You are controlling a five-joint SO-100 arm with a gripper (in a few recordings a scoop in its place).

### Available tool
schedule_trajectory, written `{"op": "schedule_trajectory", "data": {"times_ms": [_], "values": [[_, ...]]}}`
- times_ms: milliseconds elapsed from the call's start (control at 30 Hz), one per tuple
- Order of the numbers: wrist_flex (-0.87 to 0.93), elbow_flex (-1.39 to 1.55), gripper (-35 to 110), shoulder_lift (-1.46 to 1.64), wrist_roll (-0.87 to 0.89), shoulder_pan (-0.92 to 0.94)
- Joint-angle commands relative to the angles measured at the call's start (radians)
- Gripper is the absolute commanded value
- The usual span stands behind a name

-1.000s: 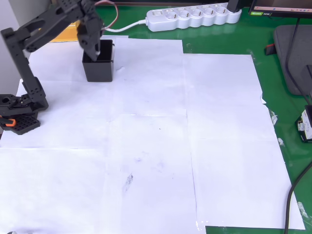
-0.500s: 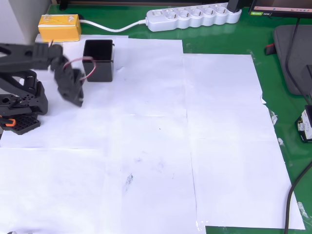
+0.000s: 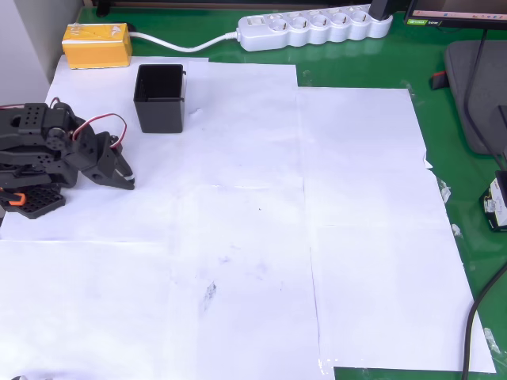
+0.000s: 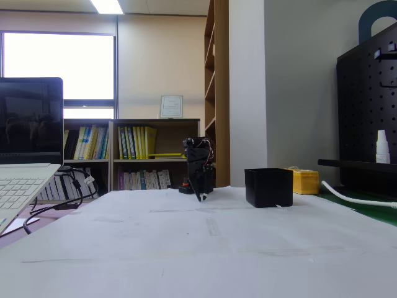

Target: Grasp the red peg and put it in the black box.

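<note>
In the overhead view the gripper (image 3: pixel 123 176) sits folded low beside the arm's base, its fingers drawn together to a narrow point that aims toward 4 o'clock, with nothing between them. The tip rests on or just above the white paper (image 3: pixel 253 237) that covers the tabletop (image 3: pixel 475 332); which of the two cannot be told. In the fixed view the gripper (image 4: pixel 200 194) hangs point-down in front of the folded arm, again with fingers together.

From the gripper, the black box (image 3: pixel 159 97) stands near at about 1 o'clock in the overhead view, upright, open top facing the camera, apart from the fingers. Its inside looks uniformly dark, so whether the red peg lies in there cannot be told. In the fixed view the black box (image 4: pixel 268 187) stands to the right of the arm on the paper.

Beyond the box, at about 11 o'clock from it, a yellow box (image 3: pixel 97 45) lies on the green tabletop. A white power strip (image 3: pixel 314 28) stretches along the far edge at about 1 o'clock from the gripper, its cable running back toward the yellow box.
</note>
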Motion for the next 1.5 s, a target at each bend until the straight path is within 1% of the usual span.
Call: {"op": "schedule_trajectory", "data": {"times_ms": [0,33,167,300,367,400,1467], "values": [[0.124,-0.083,0,-0.124,-0.034,0.006],[0.178,-0.083,0,-0.14,-0.061,0.009],[0.345,-0.083,0,-0.21,-0.06,0.006],[0.339,-0.083,0,-0.21,-0.041,0.008],[0.337,-0.083,2,-0.21,-0.046,0.008],[0.334,-0.083,0,-0.21,-0.058,0.006],[0.348,-0.083,1,-0.21,-0.04,0.006]]}}
